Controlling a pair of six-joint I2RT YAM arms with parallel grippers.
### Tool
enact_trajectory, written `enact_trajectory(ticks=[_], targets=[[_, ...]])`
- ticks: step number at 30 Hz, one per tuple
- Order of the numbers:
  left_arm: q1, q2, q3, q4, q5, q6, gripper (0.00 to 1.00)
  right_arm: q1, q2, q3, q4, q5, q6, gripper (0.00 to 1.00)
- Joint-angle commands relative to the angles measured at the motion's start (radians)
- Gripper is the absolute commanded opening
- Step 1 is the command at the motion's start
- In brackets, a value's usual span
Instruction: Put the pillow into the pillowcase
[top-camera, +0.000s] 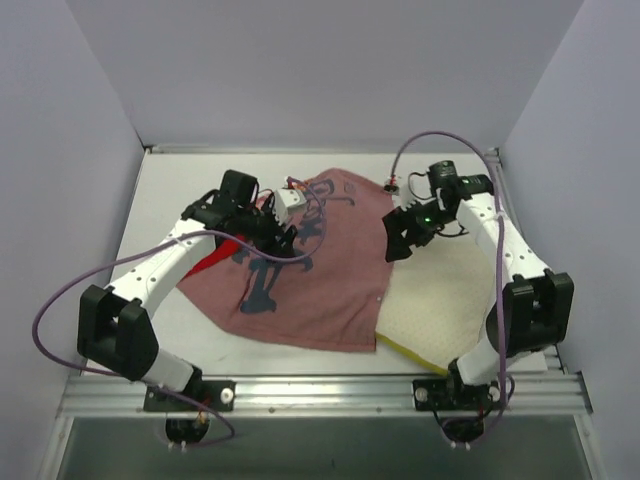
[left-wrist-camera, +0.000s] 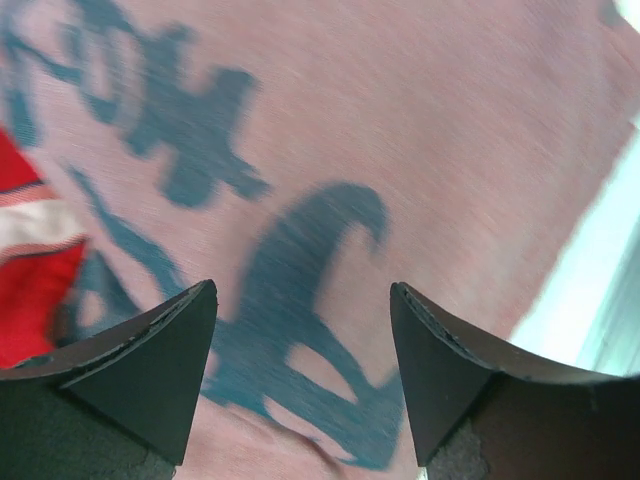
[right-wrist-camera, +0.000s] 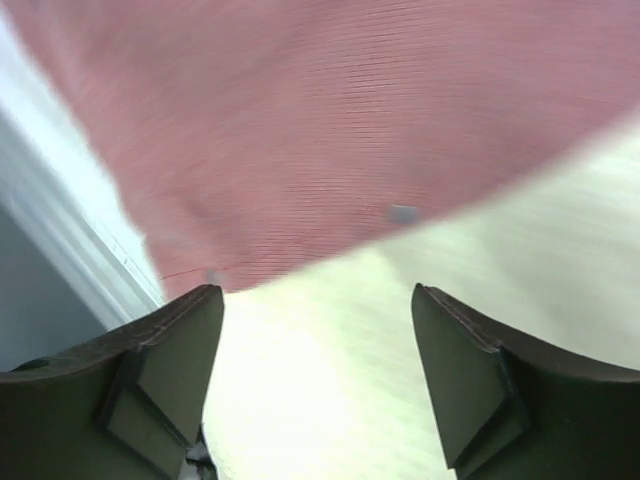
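The pillowcase (top-camera: 310, 285) lies on the table with its dull pink side and dark-blue marks up; a strip of red print (top-camera: 215, 258) shows at its left edge. It lies beside the cream pillow (top-camera: 440, 300), whose yellow edge band (top-camera: 415, 355) shows. My left gripper (top-camera: 272, 235) hovers open over the pillowcase (left-wrist-camera: 420, 150), nothing between its fingers (left-wrist-camera: 160, 360). My right gripper (top-camera: 402, 238) is open above the seam where the pillowcase (right-wrist-camera: 330, 130) meets the pillow (right-wrist-camera: 420, 350), holding nothing.
White walls enclose the table (top-camera: 170, 190) on three sides. The back rim (top-camera: 320, 150) runs behind the cloth. A metal rail (top-camera: 320, 385) with both arm bases borders the near edge. Purple cables (top-camera: 60, 290) loop beside each arm.
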Motion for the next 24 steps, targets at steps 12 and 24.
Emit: enact_trajectory(ticks=[12,24], targets=[[-0.181,0.688,0.732,0.059,-0.422,-0.193,0.77,-0.32,0.471,0.348,-0.062,0.134,0.214,0.73],[-0.239,0.689,0.836,-0.046,0.205,-0.169,0.0,-0.304,0.522,0.356,-0.174,-0.372,0.192,0.0]])
